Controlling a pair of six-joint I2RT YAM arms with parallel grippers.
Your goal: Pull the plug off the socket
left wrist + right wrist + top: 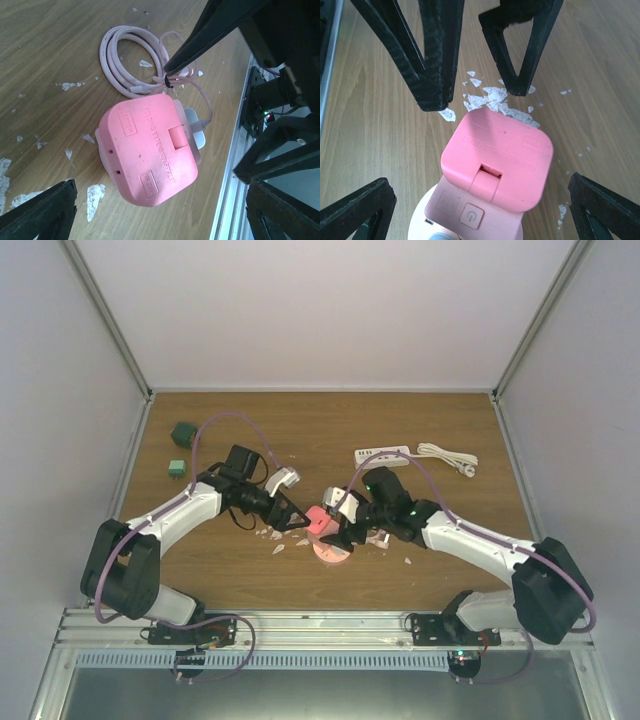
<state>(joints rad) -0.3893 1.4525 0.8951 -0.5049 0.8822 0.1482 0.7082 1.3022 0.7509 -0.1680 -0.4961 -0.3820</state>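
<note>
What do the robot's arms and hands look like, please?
Both the left arm and right arm have white links with black joints and a purple cable looping alongside. The left hand and right hand are black, with hollow triangular fingers.

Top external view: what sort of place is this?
Probably a lab robot test cell: white enclosure walls in metal framing, a wooden tabletop, and the left arm and right arm bolted to an aluminium rail.
</note>
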